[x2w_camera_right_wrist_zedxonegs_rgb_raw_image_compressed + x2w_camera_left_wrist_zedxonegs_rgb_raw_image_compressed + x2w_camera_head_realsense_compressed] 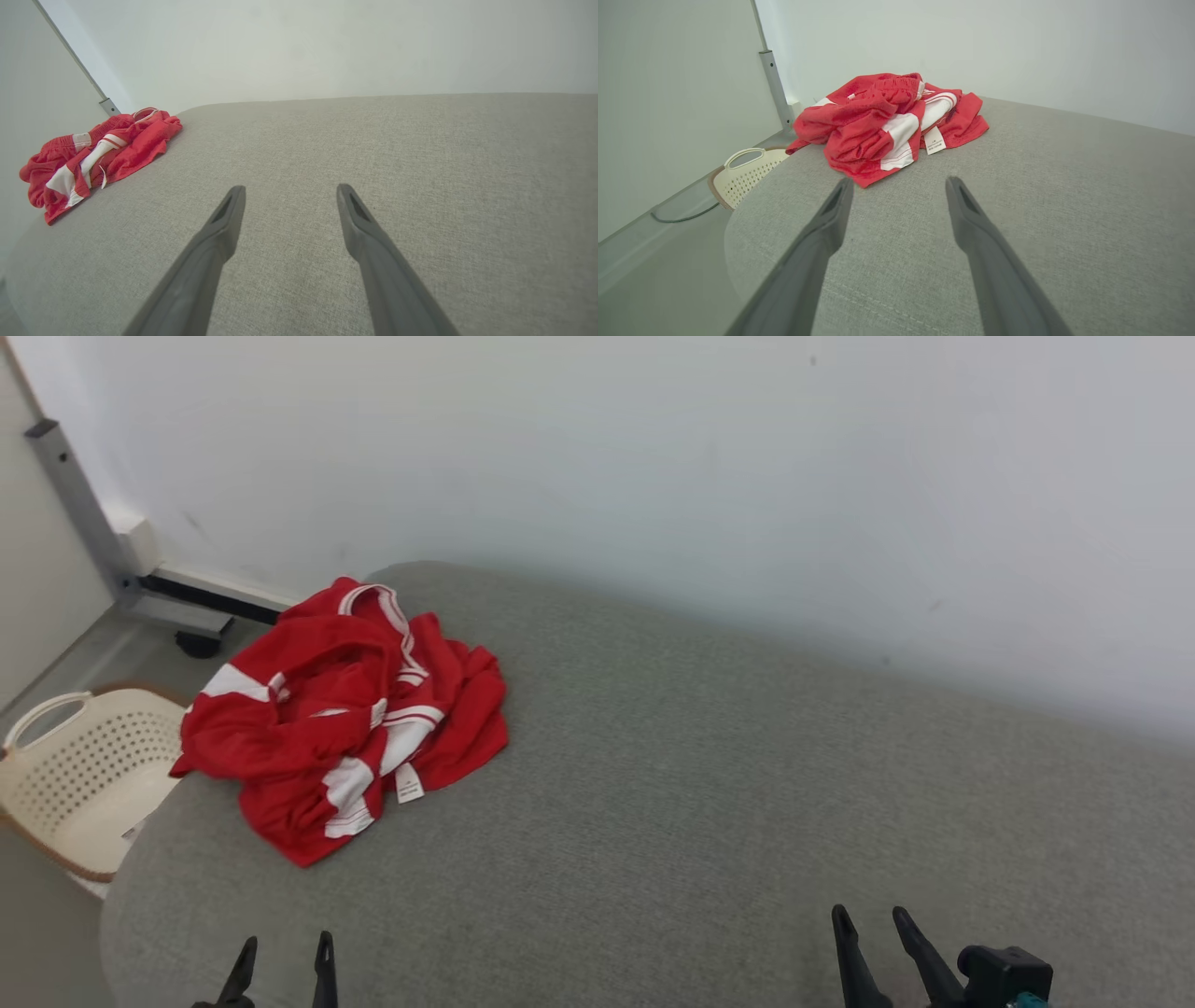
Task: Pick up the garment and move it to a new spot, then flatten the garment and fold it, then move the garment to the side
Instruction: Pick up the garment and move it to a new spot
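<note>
Left tool [287,954] shows at the lower left of the head view, its two long dark fingers spread wide with nothing between them, poised over the grey fabric-covered worktop [700,784]. Right tool [870,922] shows at the lower right, spread just as wide and empty, well apart from the left one.

A crumpled red garment with white stripes [345,709] lies in a loose heap on the far left part of the worktop, near its rounded corner. The left side of the heap reaches the worktop's edge. A small white printed label [408,784] sticks out from the near side of the heap. In the left wrist view the red garment sits ahead of the left tool's fingertips, apart from them. In the right wrist view it lies far off to the left, well apart from the right tool.

A cream perforated plastic basket with a loop handle [84,775] stands on the floor beside the worktop's left edge, below the garment. Behind it a grey metal post [79,504] rises in front of the plain white wall [653,457], with a black caster [198,642] near its foot.
</note>
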You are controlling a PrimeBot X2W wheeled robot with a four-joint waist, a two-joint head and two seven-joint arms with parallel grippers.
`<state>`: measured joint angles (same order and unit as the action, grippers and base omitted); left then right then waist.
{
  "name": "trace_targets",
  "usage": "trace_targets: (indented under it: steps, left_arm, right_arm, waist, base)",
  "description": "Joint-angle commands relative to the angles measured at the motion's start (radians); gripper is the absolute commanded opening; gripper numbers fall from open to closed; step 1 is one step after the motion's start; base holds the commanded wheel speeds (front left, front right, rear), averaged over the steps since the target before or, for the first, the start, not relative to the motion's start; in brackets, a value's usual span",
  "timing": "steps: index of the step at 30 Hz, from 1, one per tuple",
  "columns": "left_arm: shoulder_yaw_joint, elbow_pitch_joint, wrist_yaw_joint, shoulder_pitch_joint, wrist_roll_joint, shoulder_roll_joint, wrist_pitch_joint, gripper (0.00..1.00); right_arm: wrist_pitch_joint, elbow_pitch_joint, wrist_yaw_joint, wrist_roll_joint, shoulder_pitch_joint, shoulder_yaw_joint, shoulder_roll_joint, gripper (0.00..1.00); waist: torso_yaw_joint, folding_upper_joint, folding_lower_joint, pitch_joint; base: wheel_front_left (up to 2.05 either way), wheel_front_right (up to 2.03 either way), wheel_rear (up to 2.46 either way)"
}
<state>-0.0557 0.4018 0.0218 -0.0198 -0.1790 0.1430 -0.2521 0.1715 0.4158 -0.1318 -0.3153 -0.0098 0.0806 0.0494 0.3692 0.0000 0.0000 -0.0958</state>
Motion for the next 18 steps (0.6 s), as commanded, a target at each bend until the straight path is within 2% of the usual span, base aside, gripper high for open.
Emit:
trace_targets:
  steps: [1, 13, 18]
  left_arm:
    - [0.009, -0.006, -0.005, 0.012, -0.010, 0.010, 0.002, 1.00]
    - [0.022, -0.036, -0.029, 0.042, -0.029, 0.010, -0.006, 1.00]
    - [0.016, -0.026, -0.021, 0.020, -0.033, 0.016, -0.001, 1.00]
  right_arm:
    - [0.005, 0.004, 0.002, -0.004, -0.014, 0.010, 0.001, 1.00]
    - [0.011, 0.035, 0.002, 0.004, -0.069, 0.049, 0.002, 1.00]
    - [0.015, 0.042, 0.002, 0.002, -0.067, 0.055, 0.002, 1.00]
  waist:
    - [0.090, 0.0000, 0.0000, 0.001]
    - [0.113, 0.0000, 0.0000, 0.030]
    - [0.109, 0.0000, 0.0000, 0.025]
  base:
    - [0.00, 0.00, 0.00]
    - [0.00, 0.00, 0.00]
    - [0.00, 0.00, 0.00]
